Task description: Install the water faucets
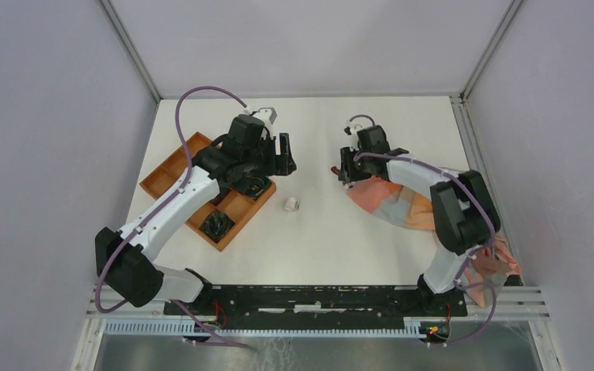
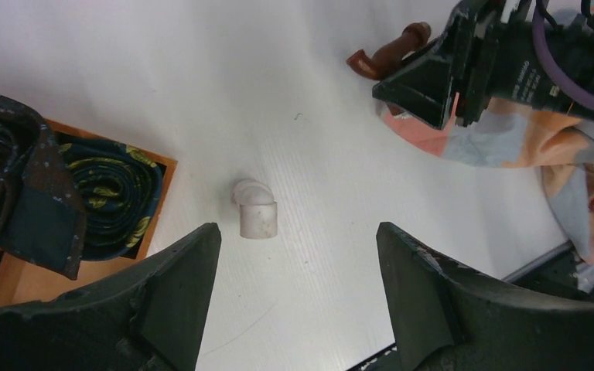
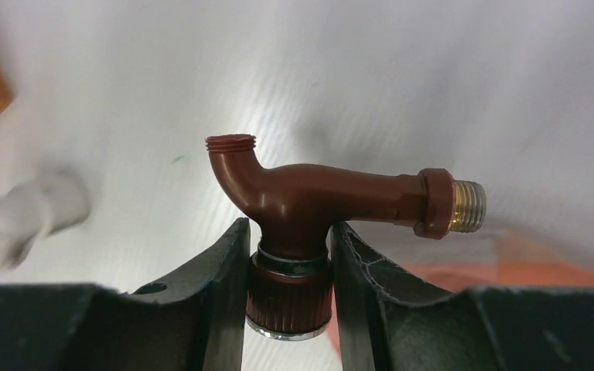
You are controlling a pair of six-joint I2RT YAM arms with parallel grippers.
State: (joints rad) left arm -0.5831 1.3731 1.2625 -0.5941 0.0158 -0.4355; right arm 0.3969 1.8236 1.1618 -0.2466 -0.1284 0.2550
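Right fingers [image 3: 216,294] clamped on the neck of the brown faucet [image 3: 317,197], one either side. Left fingers [image 2: 178,286] spread wide, holding nothing. White elbow fitting [image 2: 255,210] lies on the tabletop [image 2: 201,93] nearby.

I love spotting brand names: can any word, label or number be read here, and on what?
None can be read.
Black casing of the right tool: faint pale print, too small and blurred.
No lettering shows on the brown tap, white pipe elbow or wooden tray.

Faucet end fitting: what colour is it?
The faucet's fitting is brassy gold; clearest in right wrist view.
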